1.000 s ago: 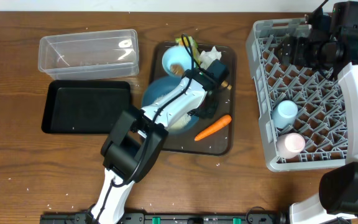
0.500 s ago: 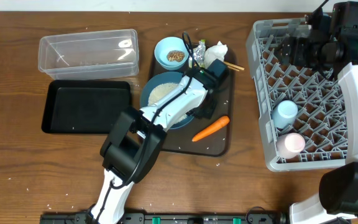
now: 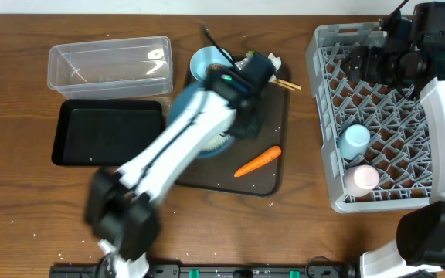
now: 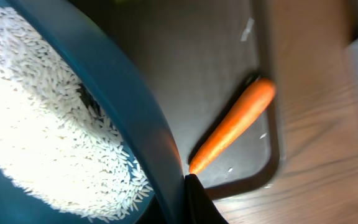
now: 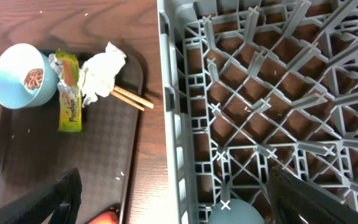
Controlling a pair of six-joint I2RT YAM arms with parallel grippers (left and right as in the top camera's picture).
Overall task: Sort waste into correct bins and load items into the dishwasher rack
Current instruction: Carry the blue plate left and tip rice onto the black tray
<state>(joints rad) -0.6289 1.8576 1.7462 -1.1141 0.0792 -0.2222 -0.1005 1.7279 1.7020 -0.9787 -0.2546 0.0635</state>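
Observation:
My left gripper (image 4: 188,186) is shut on the rim of the large blue bowl (image 4: 114,106), which holds white rice grains (image 4: 48,118). In the overhead view the blurred left arm covers most of that bowl (image 3: 207,148). The orange carrot (image 3: 257,161) lies on the brown serving tray (image 3: 273,181) beside it. The small light-blue bowl (image 5: 17,81) holds the brown food lump (image 5: 35,78). Next to it lie the foil wrapper (image 5: 69,93), the tissue (image 5: 101,71) and the chopsticks (image 5: 132,98). My right gripper (image 5: 179,205) is open above the dishwasher rack (image 3: 385,116).
The light-blue cup (image 3: 355,140) and the white-pink cup (image 3: 361,179) stand upside down in the rack. The clear tub (image 3: 108,66) and the black tray (image 3: 107,133) sit at the left. Stray rice grains lie on the serving tray and the table.
My left arm has swung fast and blurs, still holding the big bowl's rim. The bowl, small bowl and carrot have shifted slightly left. The right arm has not moved.

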